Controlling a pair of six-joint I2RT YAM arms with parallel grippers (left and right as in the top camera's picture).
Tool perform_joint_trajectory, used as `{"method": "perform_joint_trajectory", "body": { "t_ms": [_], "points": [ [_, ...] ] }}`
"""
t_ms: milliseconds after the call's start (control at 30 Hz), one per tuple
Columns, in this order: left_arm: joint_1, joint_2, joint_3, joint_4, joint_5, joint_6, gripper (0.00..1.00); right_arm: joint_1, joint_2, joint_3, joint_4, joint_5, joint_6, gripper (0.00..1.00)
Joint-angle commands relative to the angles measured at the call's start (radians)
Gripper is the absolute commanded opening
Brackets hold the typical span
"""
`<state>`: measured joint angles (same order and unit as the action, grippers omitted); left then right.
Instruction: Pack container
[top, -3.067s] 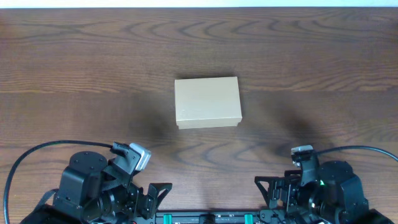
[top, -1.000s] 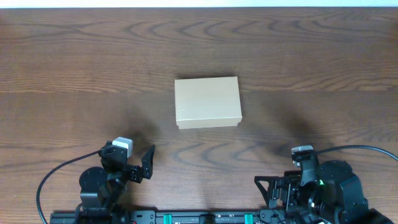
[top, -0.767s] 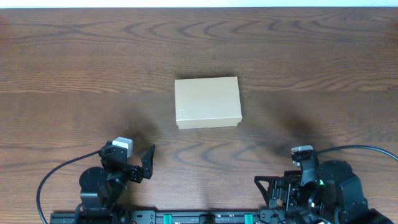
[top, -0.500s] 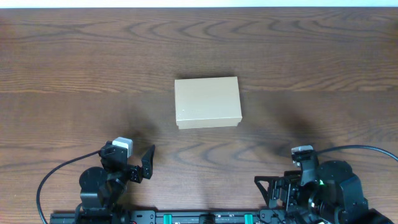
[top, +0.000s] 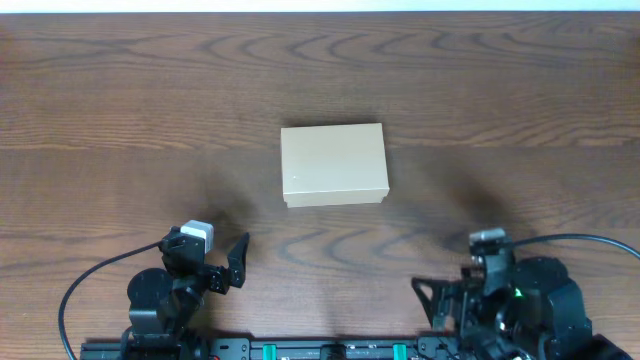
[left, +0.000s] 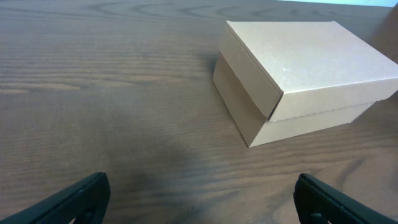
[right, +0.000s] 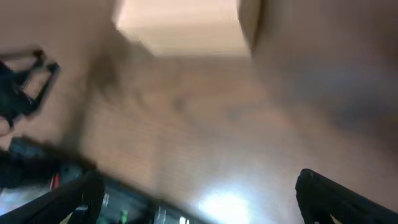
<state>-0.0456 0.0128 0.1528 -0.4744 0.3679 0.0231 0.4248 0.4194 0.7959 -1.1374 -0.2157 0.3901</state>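
The container is a small tan cardboard box (top: 333, 165) with its flap lid shut, at the middle of the wooden table. It also shows in the left wrist view (left: 298, 78) and, blurred, in the right wrist view (right: 186, 25). My left gripper (top: 232, 268) is open and empty near the front edge, left of and well short of the box; its fingertips frame bare wood (left: 199, 198). My right gripper (top: 440, 300) is open and empty at the front right, its wrist view (right: 199, 198) blurred by motion.
The table (top: 120, 120) is dark brown wood. The arm bases and cables (top: 90, 275) sit along the front edge. No other objects show.
The left arm swung down one to three seconds ago and has held still since. The right arm has just started to shift slightly; its wrist view is blurred.
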Motion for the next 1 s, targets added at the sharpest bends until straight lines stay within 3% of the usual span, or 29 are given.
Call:
{"method": "perform_joint_trajectory", "body": {
  "t_ms": [0,167,500,967],
  "points": [
    [0.006,-0.009,-0.018,0.000,0.018,-0.004,0.95,-0.007,-0.055,-0.057,0.145,0.043,-0.204,0.99],
    [0.006,-0.009,-0.018,0.000,0.018,-0.004,0.95,-0.013,-0.218,-0.290,0.372,0.082,-0.354,0.99],
    [0.006,-0.009,-0.018,0.000,0.018,-0.004,0.95,-0.014,-0.415,-0.601,0.452,0.109,-0.295,0.99],
    [0.006,-0.009,-0.018,0.000,0.018,-0.004,0.95,-0.012,-0.414,-0.636,0.451,0.111,-0.238,0.99]
  ]
}}
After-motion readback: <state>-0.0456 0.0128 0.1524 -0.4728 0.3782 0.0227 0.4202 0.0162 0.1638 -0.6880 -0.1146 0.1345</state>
